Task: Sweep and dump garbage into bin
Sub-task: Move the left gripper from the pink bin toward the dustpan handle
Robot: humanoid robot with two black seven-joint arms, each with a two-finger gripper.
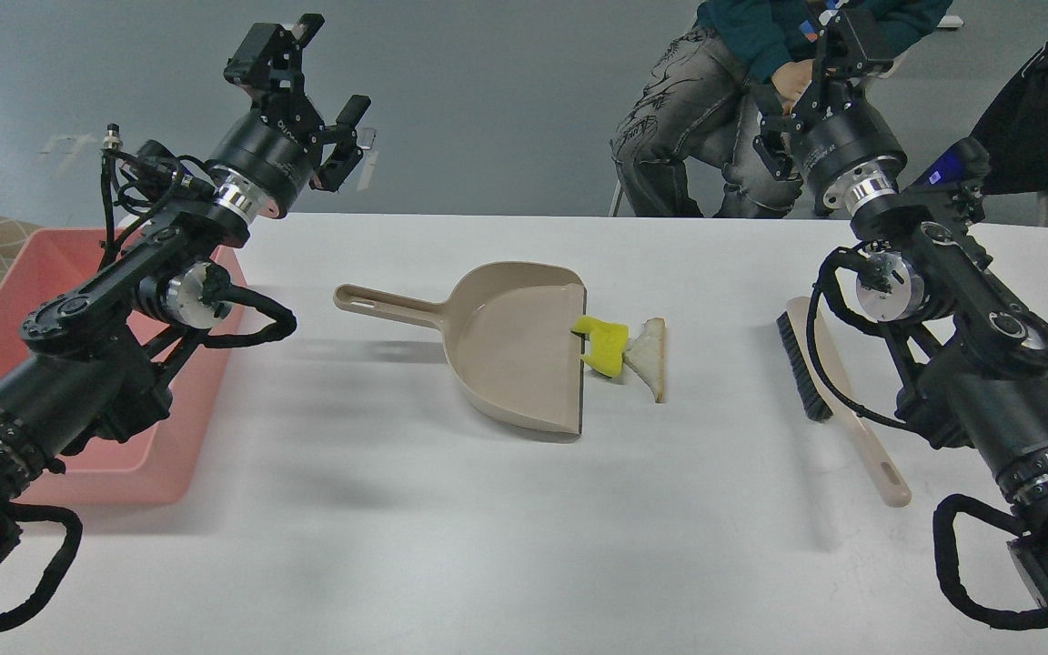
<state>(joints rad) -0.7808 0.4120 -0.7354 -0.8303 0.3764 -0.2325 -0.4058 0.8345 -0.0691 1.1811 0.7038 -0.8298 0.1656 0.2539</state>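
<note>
The garbage lies mid-table: a yellow notched chunk (604, 346) at the dustpan's open lip and a white triangular slice (649, 357) touching its right side. The beige dustpan (510, 341) lies flat, handle pointing left. The pink bin (137, 464) sits at the table's left edge, partly hidden by my left arm. My left gripper (315, 84) is open and empty, raised above the table's far left, near the bin. My right gripper (811, 86) is open and empty, raised beyond the far edge, above the brush.
A beige hand brush (838, 391) with black bristles lies on the table right of the garbage, handle toward me. A seated person (715, 100) is behind the table's far edge, close to my right gripper. The white table (488, 528) holds nothing else.
</note>
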